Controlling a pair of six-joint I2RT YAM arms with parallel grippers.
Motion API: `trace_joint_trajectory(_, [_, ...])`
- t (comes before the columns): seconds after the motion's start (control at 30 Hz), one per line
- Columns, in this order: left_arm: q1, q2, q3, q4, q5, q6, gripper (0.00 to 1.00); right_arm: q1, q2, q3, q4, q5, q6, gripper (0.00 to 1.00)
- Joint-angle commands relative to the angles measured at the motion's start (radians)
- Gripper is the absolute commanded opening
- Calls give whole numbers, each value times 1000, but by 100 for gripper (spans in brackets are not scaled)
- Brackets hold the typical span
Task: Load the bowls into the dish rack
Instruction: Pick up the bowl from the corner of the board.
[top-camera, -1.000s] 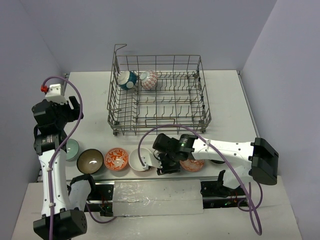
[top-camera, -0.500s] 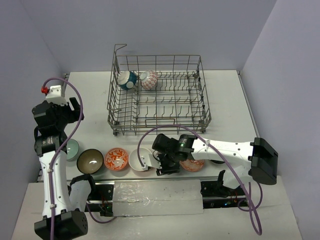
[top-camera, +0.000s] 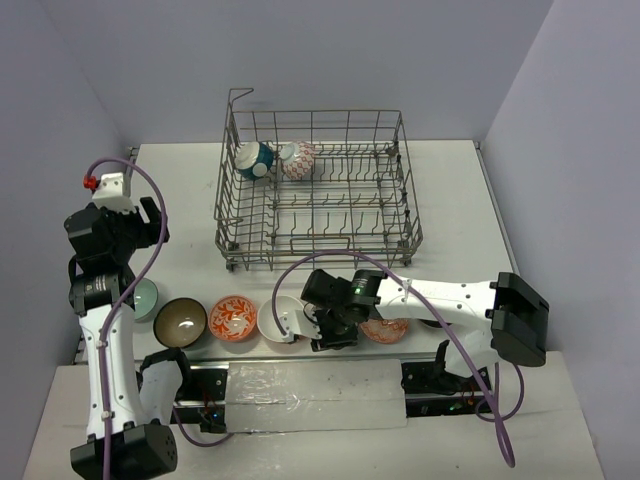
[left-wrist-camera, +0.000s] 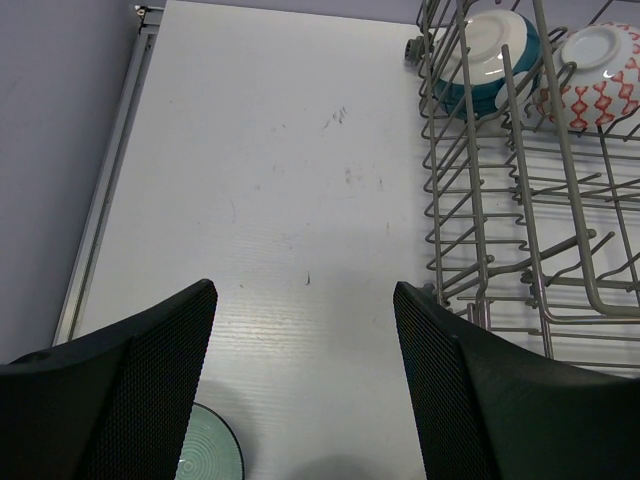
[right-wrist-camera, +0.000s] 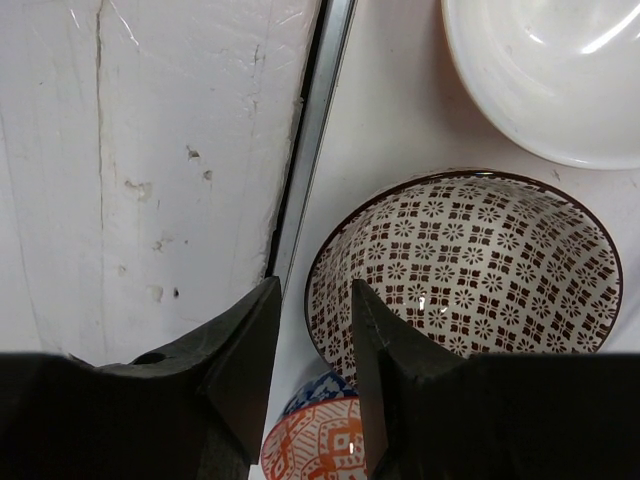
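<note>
The dish rack (top-camera: 312, 190) stands at the table's middle back with a teal bowl (top-camera: 254, 160) and a red-patterned bowl (top-camera: 298, 158) leaning in its far left corner. More bowls line the front edge: pale green (top-camera: 146, 298), brown (top-camera: 181, 320), orange-patterned (top-camera: 233, 318), white (top-camera: 279, 324). My right gripper (top-camera: 335, 326) is down over a brown-patterned bowl (right-wrist-camera: 470, 270). Its jaws are open and straddle the near rim, one finger inside and one outside. My left gripper (left-wrist-camera: 305, 300) hovers open and empty above the table, left of the dish rack (left-wrist-camera: 520, 200).
An orange bowl with a blue underside (right-wrist-camera: 322, 440) sits just to the right of the right fingers, showing as a red-orange bowl (top-camera: 387, 329) from above. A black bowl (top-camera: 436, 322) lies further right. A white taped strip (right-wrist-camera: 150, 150) runs along the table's front edge.
The right jaws have narrowed a little around the brown-patterned bowl's rim. The left arm has shifted slightly. No bowl has moved.
</note>
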Motion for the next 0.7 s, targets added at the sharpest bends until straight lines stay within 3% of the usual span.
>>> trace_joint_trajectory(0.0, [6,-22,-4,42,30,-9,78,8,11,-7,32,-5,-6,41])
trace_joint_trajectory(0.33, [14,-28,-7,39,39,-12,78,8,37,-18,49,-2,0,33])
trace_joint_trajectory(0.67, [21,-36,-11,42,43,-13,78,8,17,-18,44,18,4,18])
